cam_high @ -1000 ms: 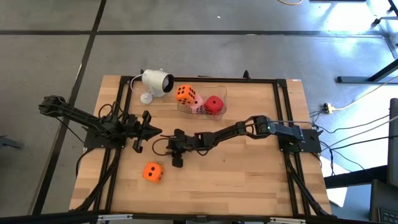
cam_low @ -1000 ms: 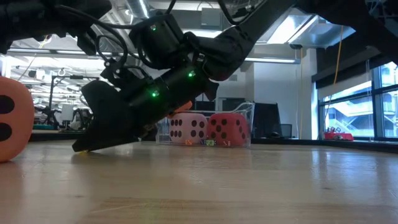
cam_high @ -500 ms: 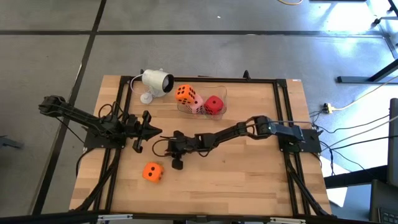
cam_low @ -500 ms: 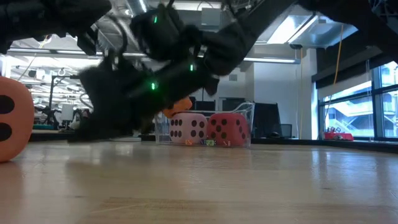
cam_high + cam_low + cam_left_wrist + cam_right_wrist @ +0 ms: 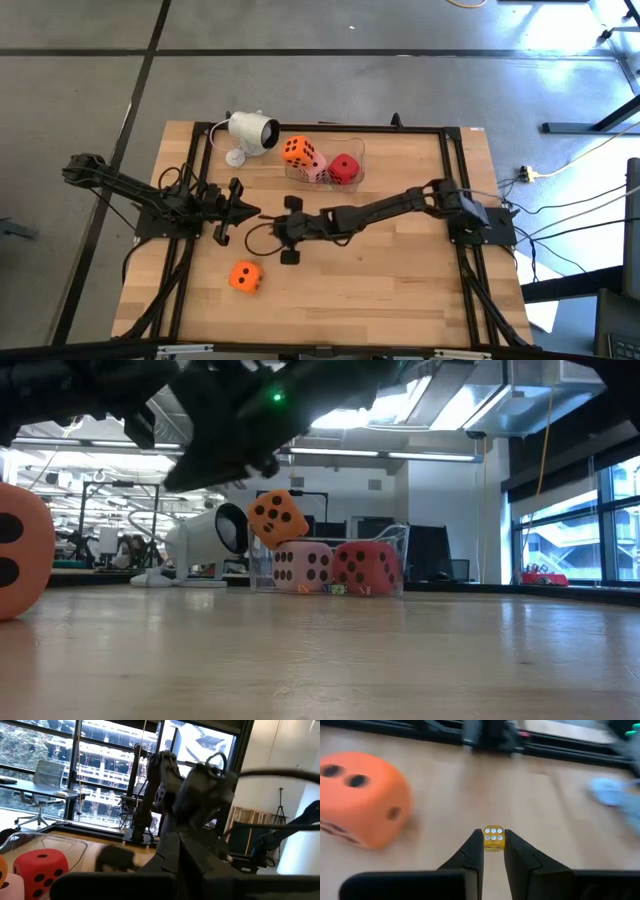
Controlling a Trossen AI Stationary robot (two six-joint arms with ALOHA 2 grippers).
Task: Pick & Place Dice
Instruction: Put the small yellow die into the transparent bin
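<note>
While pinched tight on a tiny yellow die [image 5: 493, 839] with white pips, gripped at the very fingertips: right gripper [image 5: 493, 845], reaching in across the middle of the wooden table [image 5: 400, 290], well up off the surface as seen from the low view. Nothing else between those two dark fingers.

Just beyond the pinched die and off to one side, sitting loose on bare wood near the table's front edge: orange die [image 5: 245, 277], dark pips showing, touched by neither arm.

At the far side of the table, inside a clear tray [image 5: 355, 150]: second orange die [image 5: 296, 151], pale pink die [image 5: 316, 166] and red die [image 5: 343, 168]. Pink and red side by side on the tray floor, touching; the orange one tilted on a corner, propped on the pink die's top at the tray's end nearest a white camera [image 5: 250, 130]. Camera standing just beside the tray.

Waiting at the table's left-hand side, pointed toward the centre and close to the right arm's tip: left gripper [image 5: 250, 212], fingers brought together with nothing held.
</note>
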